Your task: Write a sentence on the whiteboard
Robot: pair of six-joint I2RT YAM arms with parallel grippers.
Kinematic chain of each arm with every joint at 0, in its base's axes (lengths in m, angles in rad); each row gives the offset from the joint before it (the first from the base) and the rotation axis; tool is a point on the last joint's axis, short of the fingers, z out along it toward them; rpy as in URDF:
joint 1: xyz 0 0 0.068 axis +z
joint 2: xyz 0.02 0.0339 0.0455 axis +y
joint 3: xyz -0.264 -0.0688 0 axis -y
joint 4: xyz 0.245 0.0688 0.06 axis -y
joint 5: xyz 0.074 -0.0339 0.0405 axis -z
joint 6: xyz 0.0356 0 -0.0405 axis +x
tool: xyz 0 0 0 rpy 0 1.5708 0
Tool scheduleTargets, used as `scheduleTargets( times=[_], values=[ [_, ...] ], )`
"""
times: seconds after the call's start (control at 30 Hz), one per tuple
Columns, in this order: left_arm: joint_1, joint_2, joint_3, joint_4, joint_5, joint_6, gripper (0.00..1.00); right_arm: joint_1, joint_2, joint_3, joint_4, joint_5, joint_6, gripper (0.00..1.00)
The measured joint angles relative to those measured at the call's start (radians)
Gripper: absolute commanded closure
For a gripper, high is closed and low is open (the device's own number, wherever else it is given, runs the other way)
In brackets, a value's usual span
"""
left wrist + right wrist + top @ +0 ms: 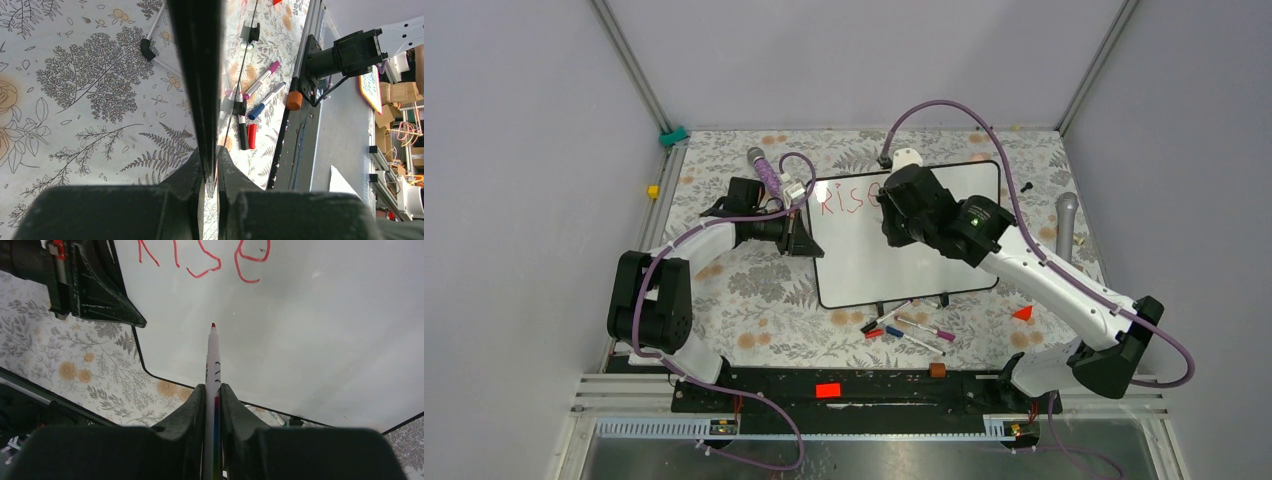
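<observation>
Starting at the left edge of the large glossy white whiteboard with the thin black rim (pixel 894 265), sitting on the floral-print desk (pixel 744 290): left jaws pressed together on that rim, pinning the board in place. Nice edge-on look at that from the left wrist view.

Just inside the board's top-left corner: red handwritten sentence (pixel 849 200), only "Rise" down so far, so one word of four.

Just under that word: white-barrelled, red-tipped marker (pixel 213 365), pinched tight between the right jaws, tip aimed at bare board. Not touching the surface but hovering well off it.

Moving right across the board: nothing but blank white, so plenty of room.

Not yet written: "above it all". Probably headed for a second line, judging by the tip's spot below the first word rather than beside it.

Just off the board's near edge: handful of spare markers (pixel 919 330) plus a red cap (pixel 874 333) loose on the desk.

Main worry from here, at a guess: board sliding under pen pressure without that left-edge clamp.
</observation>
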Motion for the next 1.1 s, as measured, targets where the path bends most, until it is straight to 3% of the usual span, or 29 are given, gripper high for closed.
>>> scheduleTargets(
  times=[0.37, 0.8, 0.97, 1.1],
  values=[
    [-0.002, 0.0, 0.001, -0.001, 0.003, 0.002, 1.0, 0.029, -0.051, -0.146, 0.036, 0.015, 0.037, 1.0],
    [-0.016, 0.001, 0.02, -0.015, -0.006, 0.013, 1.0, 0.052, -0.079, -0.195, 0.09, 0.098, 0.073, 1.0],
    [-0.02, 0.001, 0.024, -0.017, -0.01, 0.013, 1.0, 0.006, -0.092, -0.199, 0.07, 0.118, 0.07, 1.0],
    [-0.029, 0.001, 0.029, -0.018, -0.012, 0.013, 1.0, -0.106, -0.126, -0.2, 0.071, 0.083, 0.072, 1.0]
  ],
)
